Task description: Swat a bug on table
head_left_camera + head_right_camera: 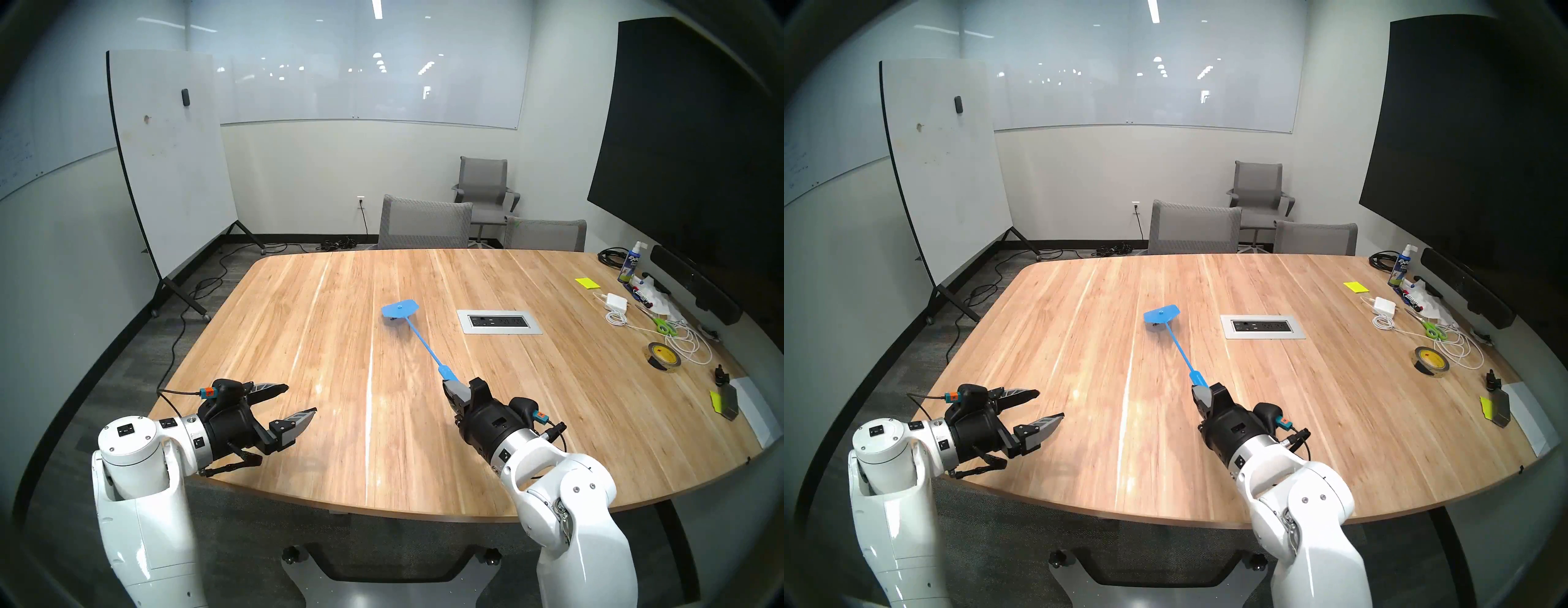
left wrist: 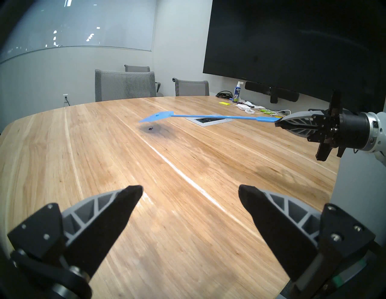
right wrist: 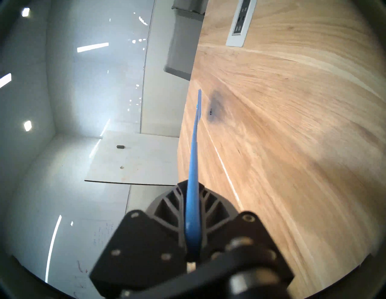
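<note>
My right gripper (image 1: pixel 450 387) is shut on the handle of a blue fly swatter (image 1: pixel 424 342). The swatter's flat head (image 1: pixel 399 311) hovers a little above the light-wood table (image 1: pixel 297 361), near its middle. The bug (image 2: pixel 150 128), a tiny dark speck, lies on the wood in the head's shadow, right under it. It also shows in the right wrist view (image 3: pixel 211 112), beside the edge-on swatter (image 3: pixel 195 158). In the head views the bug peeks out at the head's near edge (image 1: pixel 393 319). My left gripper (image 1: pixel 297 401) is open and empty over the table's near left.
A silver power-outlet panel (image 1: pixel 499 322) lies right of the swatter head. Clutter fills the table's right side: a tape roll (image 1: pixel 664 358), green scissors (image 1: pixel 662 326), a white charger with cable (image 1: pixel 616 302), a spray bottle (image 1: pixel 628 264), yellow notes (image 1: pixel 587 282). Grey chairs (image 1: pixel 424 223) stand at the far edge.
</note>
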You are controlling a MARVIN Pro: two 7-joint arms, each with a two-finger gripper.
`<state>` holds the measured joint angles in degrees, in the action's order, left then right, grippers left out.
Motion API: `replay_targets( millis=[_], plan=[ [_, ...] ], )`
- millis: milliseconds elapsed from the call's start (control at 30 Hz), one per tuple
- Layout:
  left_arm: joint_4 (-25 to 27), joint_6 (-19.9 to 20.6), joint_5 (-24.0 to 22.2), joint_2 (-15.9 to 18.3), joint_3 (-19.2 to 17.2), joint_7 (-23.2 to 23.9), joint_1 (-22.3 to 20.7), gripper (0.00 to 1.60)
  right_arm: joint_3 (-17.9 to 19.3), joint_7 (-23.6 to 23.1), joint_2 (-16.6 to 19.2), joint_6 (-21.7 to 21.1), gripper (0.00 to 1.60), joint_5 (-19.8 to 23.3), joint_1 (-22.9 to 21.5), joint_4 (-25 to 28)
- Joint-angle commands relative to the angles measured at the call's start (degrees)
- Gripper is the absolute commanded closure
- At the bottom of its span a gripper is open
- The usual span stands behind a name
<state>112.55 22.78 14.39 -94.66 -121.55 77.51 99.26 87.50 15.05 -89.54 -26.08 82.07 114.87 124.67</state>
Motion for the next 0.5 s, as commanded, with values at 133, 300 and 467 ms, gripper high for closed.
replay_targets(
  millis=[133, 300, 467],
  plan=[
    [0.78, -0.04, -0.29, 0.12, 0.08, 0.03, 0.0, 0.0, 5.32, -9.39, 3.65, -1.96, 1.6, 3.5, 5.23, 8.69],
    [0.77, -0.04, -0.28, 0.13, 0.08, 0.04, 0.0, 0.0, 8.39, -13.77, 3.34, -2.93, 1.6, 7.23, 7.3, 10.12],
    [0.74, -0.05, -0.26, 0.13, 0.08, 0.05, -0.03, 0.0, 10.23, -17.79, 3.07, -3.44, 1.6, 8.78, 8.68, 11.1]
  ],
)
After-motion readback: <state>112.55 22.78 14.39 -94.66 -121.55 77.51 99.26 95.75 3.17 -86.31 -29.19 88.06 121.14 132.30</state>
